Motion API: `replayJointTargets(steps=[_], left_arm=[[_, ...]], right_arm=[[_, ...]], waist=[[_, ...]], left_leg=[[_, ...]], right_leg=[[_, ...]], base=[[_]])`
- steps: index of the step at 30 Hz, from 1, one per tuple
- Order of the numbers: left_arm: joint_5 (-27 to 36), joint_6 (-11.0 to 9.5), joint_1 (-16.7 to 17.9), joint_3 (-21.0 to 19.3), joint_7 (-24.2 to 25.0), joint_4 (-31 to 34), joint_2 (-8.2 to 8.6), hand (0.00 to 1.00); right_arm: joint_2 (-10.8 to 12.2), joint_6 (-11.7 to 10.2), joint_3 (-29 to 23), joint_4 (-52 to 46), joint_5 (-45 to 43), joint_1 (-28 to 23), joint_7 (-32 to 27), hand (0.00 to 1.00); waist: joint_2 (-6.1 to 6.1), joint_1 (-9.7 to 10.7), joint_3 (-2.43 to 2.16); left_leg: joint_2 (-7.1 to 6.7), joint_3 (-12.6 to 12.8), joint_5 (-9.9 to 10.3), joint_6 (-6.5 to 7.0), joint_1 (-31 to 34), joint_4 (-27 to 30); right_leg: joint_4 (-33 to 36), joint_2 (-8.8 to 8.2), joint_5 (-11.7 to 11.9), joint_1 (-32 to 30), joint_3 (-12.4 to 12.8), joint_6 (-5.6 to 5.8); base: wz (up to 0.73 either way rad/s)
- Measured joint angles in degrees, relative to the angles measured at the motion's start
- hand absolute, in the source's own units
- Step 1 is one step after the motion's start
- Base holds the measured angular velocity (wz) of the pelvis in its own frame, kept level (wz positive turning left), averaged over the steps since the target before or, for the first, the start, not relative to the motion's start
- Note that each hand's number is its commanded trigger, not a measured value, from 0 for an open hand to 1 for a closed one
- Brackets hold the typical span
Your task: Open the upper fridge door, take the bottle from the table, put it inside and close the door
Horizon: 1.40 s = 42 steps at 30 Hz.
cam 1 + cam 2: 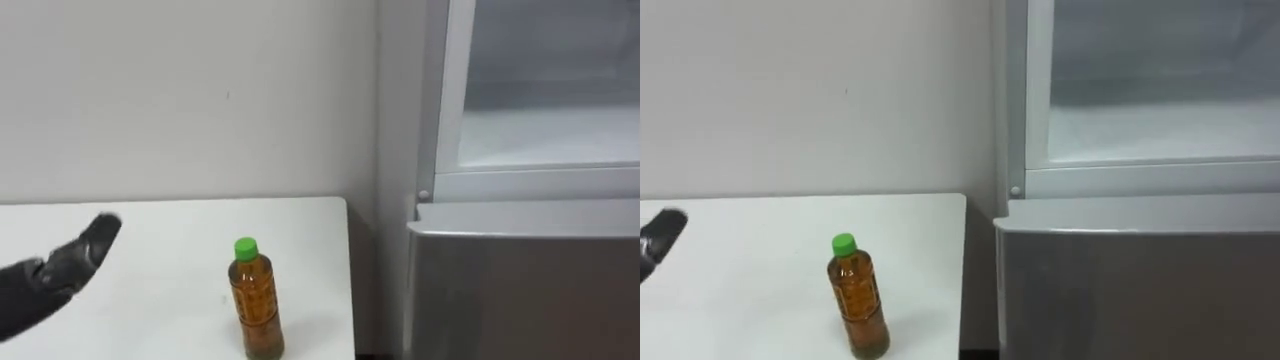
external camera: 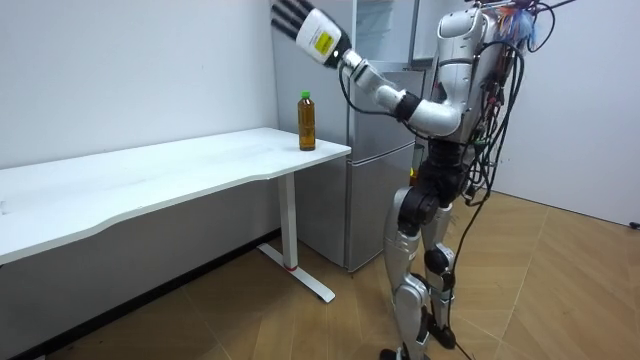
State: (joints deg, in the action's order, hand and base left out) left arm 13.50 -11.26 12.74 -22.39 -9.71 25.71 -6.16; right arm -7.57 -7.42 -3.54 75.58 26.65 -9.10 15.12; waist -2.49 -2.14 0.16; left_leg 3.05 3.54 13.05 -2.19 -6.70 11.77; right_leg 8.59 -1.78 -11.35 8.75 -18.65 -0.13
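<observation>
While robot stood on wood floor (image 2: 560, 280) facing table corner and fridge, left hand (image 1: 70, 265) hung raised over white table (image 1: 150, 230), fingers straight and spread, gripping nothing, well apart from bottle (image 1: 255, 300). Bottle sat upright on table near its right edge, green cap, amber liquid. Right of that edge came narrow gap, then silver fridge (image 1: 520, 290). Lower door was shut. Upper compartment (image 1: 545, 130) stood open, pale inside showing. Plain white wall (image 1: 190, 100) ran behind table, pretty bare setup.
</observation>
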Motion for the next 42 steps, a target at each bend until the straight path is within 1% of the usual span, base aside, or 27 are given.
replayJointTargets(steps=[2,3,4,6,7,8,10,12,13,14,15,16,18,19,21,23,24,25,27,29,30,33,37,38,39,40,42], left_arm=[[-0.04,0.19,1.8,-0.14,-1.56,-2.71,0.3,0.0],[-0.02,0.2,2.94,-0.11,-2.45,-4.54,0.86,0.0],[0.01,0.2,3.72,-0.08,-2.74,-5.36,1.08,0.0],[0.25,0.2,6.23,0.18,-3.68,-10.02,1.16,0.0],[0.64,0.2,6.79,0.37,-3.89,-11.51,1.16,0.0],[2.12,0.21,7.86,0.66,-4.43,-14.8,1.16,0.0],[4.81,0.24,8.27,0.9,-4.73,-20.59,1.24,0.0],[6.72,0.21,8.81,0.93,-5.03,-30.3,1.25,0.0],[7.51,0.23,8.94,0.96,-5.09,-32.87,1.25,0.0],[9.07,0.23,9.8,1.63,-5.29,-37.47,1.24,0.0],[9.76,0.22,10.29,2.79,-5.43,-41.94,1.36,0.0],[9.76,0.22,10.3,3.47,-5.45,-44.24,1.38,0.0],[9.67,0.21,10.68,6.21,-5.54,-52.68,1.45,0.0],[9.6,0.15,10.72,6.84,-5.43,-54.8,1.44,0.0],[9.48,0.13,10.78,8.61,-4.71,-63.44,1.45,0.0],[9.5,0.17,11.03,9.6,-4.2,-67.62,1.42,0.0],[9.33,0.14,11.17,10.15,-3.2,-70.05,1.12,0.0],[9.22,0.14,11.24,10.66,-2.85,-71.62,0.81,0.0],[7.98,0.24,11.17,11.6,-1.87,-78.0,0.46,0.0],[6.78,1.07,10.82,11.88,-1.32,-82.01,0.39,0.0],[5.66,2.25,10.71,12.09,-0.84,-84.31,0.27,0.0],[2.89,4.43,10.24,13.13,-0.23,-87.62,0.2,0.0],[-1.46,6.96,8.99,14.3,1.28,-88.81,0.21,0.0],[-3.94,7.66,8.92,14.94,1.67,-88.96,0.21,0.0],[-6.64,8.4,8.29,15.97,1.82,-89.01,0.22,0.0],[-7.74,8.75,7.86,16.29,1.93,-89.05,0.27,0.0],[-11.4,9.48,5.7,17.84,1.94,-89.65,-0.05,0.0]], right_arm=[[-0.01,0.06,-0.7,0.02,-0.17,-0.23,0.01,0.0],[-0.01,0.2,-1.34,-0.07,-0.36,-0.41,-0.05,0.0],[-0.02,0.44,-1.64,-0.29,-0.5,-0.49,-0.07,0.0],[-0.03,1.23,-2.3,-2.21,-0.63,-1.69,-0.23,0.0],[-0.04,1.23,-2.3,-2.7,-0.62,-2.11,-0.28,0.0],[-0.04,1.23,-2.31,-3.13,-0.7,-2.39,-0.58,0.0],[-0.03,1.26,-2.71,-3.19,-0.72,-2.54,-0.79,0.0],[0.07,1.29,-3.53,-4.52,-0.69,-3.7,-1.11,0.0],[0.15,1.29,-3.79,-4.52,-0.7,-3.79,-1.19,0.0],[0.31,1.29,-4.45,-4.58,-0.72,-4.05,-1.16,0.0],[0.28,1.27,-4.6,-4.64,-0.57,-4.43,-1.17,0.0],[0.28,1.27,-4.61,-4.68,-0.47,-4.5,-1.17,0.0],[0.27,1.27,-4.6,-5.39,-0.28,-5.1,-1.16,0.0],[0.25,1.27,-4.6,-5.75,-0.23,-5.35,-1.17,0.0],[0.1,1.22,-4.61,-6.6,-0.23,-6.05,-1.2,0.0],[0.09,1.22,-4.61,-6.74,-0.21,-6.68,-1.22,0.0],[0.04,1.24,-4.62,-6.73,-0.16,-6.55,-1.22,0.0],[0.04,1.24,-4.63,-6.73,-0.13,-6.52,-1.22,0.0],[0.0,1.29,-4.76,-6.62,-0.14,-6.37,-1.2,0.0],[0.01,1.52,-4.66,-6.16,-0.11,-5.76,-1.17,0.0],[0.0,1.94,-4.65,-6.16,-0.03,-5.67,-1.17,0.0],[0.01,2.42,-4.47,-6.16,1.17,-5.63,-1.2,0.0],[0.01,2.99,-4.47,-6.14,2.11,-5.43,-1.26,0.0],[0.01,3.31,-4.45,-6.13,1.98,-5.33,-1.28,0.0],[0.01,3.38,-4.35,-6.13,2.03,-5.26,-1.38,0.0],[0.02,3.42,-4.21,-6.13,2.11,-5.23,-1.48,0.0],[0.18,3.79,-3.25,-6.15,2.34,-4.38,-1.92,0.0]], waist=[[0.18,0.03,0.13],[0.25,-0.06,0.12],[0.02,-0.16,0.02],[0.01,-1.05,0.0],[0.01,-1.18,-0.03],[0.02,-1.17,-0.09],[-0.08,-1.28,-0.1],[0.12,-1.57,-0.06],[0.19,-1.58,-0.03],[0.21,-1.31,-0.01],[0.49,-1.35,-0.13],[0.59,-1.46,-0.09],[0.98,-1.5,-0.11],[1.07,-1.62,-0.11],[1.09,-1.43,-0.1],[1.54,-1.33,0.08],[1.5,-1.28,0.1],[1.41,-1.16,0.04],[1.13,-0.6,-0.19],[1.26,0.16,-0.16],[1.27,0.5,-0.18],[1.32,0.87,-0.2],[1.29,1.64,-0.18],[1.28,1.9,-0.16],[1.35,2.14,-0.13],[1.41,2.25,-0.14],[1.64,3.49,-0.01]], left_leg=[[-0.15,-0.64,0.0,0.0,0.03,-0.02],[-0.27,-0.89,0.0,0.0,0.08,-0.01],[-0.3,-0.96,0.0,0.0,0.09,0.0],[-0.42,-1.05,0.0,0.0,-0.01,0.0],[-0.47,-1.08,0.0,0.0,-0.04,0.02],[-0.58,-1.27,0.0,0.01,-0.03,0.02],[-0.65,-1.43,0.0,0.01,-0.01,-0.07],[-0.72,-1.5,0.0,0.01,-0.3,-0.07],[-0.73,-1.5,0.0,0.01,-0.49,-0.07],[-0.76,-1.43,0.01,0.0,-0.77,-0.06],[-0.76,-1.27,0.01,0.01,-0.8,-0.03],[-0.76,-1.26,0.01,0.01,-0.79,-0.04],[-0.75,-1.26,0.02,0.0,-0.83,-0.09],[-0.75,-1.19,0.02,0.0,-0.96,-0.18],[-0.74,-0.74,0.04,0.01,-1.5,-0.36],[-0.74,-0.36,0.21,0.14,-1.7,-0.27],[-0.73,-0.31,0.35,0.21,-1.66,-0.27],[-0.71,-0.35,0.46,0.21,-1.61,-0.27],[-0.69,-0.33,0.82,0.33,-1.65,-0.36],[-0.76,-0.28,0.84,0.38,-1.58,-0.41],[-0.79,-0.12,0.84,0.38,-1.63,-0.39],[-0.79,0.76,0.83,0.39,-1.94,-0.31],[-0.73,1.68,0.82,0.39,-2.35,-0.35],[-0.67,2.41,0.82,0.39,-2.57,-0.43],[-0.67,2.85,0.82,0.39,-2.93,-0.41],[-0.7,3.01,0.82,0.39,-2.99,-0.39],[-0.75,3.2,0.83,0.4,-2.82,-0.3]], right_leg=[[0.0,-0.1,-0.21,0.17,-0.22,0.06],[0.05,-0.17,-0.38,0.17,-0.24,0.16],[0.05,-0.19,-0.41,0.17,-0.23,0.19],[0.15,-0.34,-0.56,0.25,-0.37,0.28],[0.15,-0.38,-0.57,0.31,-0.49,0.3],[0.23,-0.5,-0.65,0.42,-0.88,0.38],[0.24,-0.57,-0.71,0.48,-1.11,0.41],[0.23,-0.6,-0.8,0.88,-0.98,0.5],[0.16,-0.62,-0.84,1.12,-1.05,0.49],[0.15,-0.69,-0.98,1.36,-1.18,0.5],[0.16,-0.73,-1.06,1.36,-1.2,0.5],[0.15,-0.71,-1.06,1.35,-1.05,0.49],[0.15,-0.68,-1.06,1.35,-0.84,0.49],[0.16,-0.66,-1.06,1.39,-0.68,0.49],[0.13,-0.69,-1.06,1.98,-0.33,0.5],[0.11,-0.71,-1.27,2.21,-0.22,0.66],[0.11,-0.81,-1.53,1.93,-0.09,0.69],[0.15,-1.0,-1.6,1.88,-0.12,0.73],[0.46,-0.74,-1.68,1.52,-0.18,0.84],[0.96,-0.89,-1.69,1.17,-0.35,0.88],[1.19,-0.98,-1.68,1.2,-0.4,0.89],[1.34,-1.11,-1.67,1.26,-0.18,0.91],[1.46,-1.03,-1.68,1.34,1.01,0.92],[1.58,-1.03,-1.68,1.48,1.45,0.92],[2.01,-1.16,-1.78,1.5,1.7,0.97],[2.14,-1.21,-1.93,1.42,2.08,1.0],[2.15,-1.31,-2.08,1.07,2.24,1.07]], base=[[0.13],[0.11],[0.05],[0.0],[0.04],[0.09],[0.09],[0.0],[0.0],[0.0],[0.0],[0.0],[0.0],[-0.06],[-0.08],[0.0],[0.0],[0.0],[0.0],[0.0],[-0.04],[-0.07],[-0.1],[-0.2],[-0.2],[-0.12],[-0.02]])
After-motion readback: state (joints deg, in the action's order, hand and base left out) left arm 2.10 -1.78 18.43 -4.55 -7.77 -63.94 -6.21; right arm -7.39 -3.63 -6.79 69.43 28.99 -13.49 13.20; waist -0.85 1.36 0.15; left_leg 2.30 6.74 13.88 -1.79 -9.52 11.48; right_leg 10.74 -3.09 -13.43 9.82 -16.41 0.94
